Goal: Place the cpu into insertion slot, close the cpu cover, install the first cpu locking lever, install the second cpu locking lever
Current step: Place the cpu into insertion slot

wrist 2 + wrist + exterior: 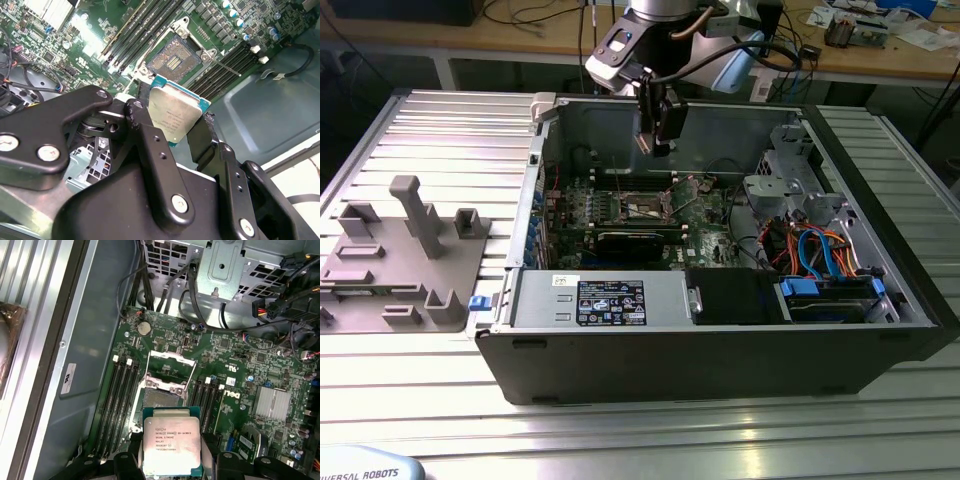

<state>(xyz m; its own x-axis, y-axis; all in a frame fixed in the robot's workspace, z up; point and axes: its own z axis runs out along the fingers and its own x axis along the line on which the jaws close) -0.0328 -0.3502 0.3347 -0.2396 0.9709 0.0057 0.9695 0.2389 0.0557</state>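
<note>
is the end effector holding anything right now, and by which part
Yes: the end effector holds the small flat square cpu with the silver-grey metal top, pinched by two opposite side edges between its black fingers.

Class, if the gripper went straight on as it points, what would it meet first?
Probably the insertion slot: the gripper, holding the cpu, points down at it and the cover stands open. Depth is unclear, so alignment is uncertain.

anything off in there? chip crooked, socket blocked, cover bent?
Nothing stands out. The gripper holds the cpu between its fingers, edges roughly square to the insertion slot beneath it. The slot looks bare, and the cpu cover stands raised beside it with no bend showing.
</note>
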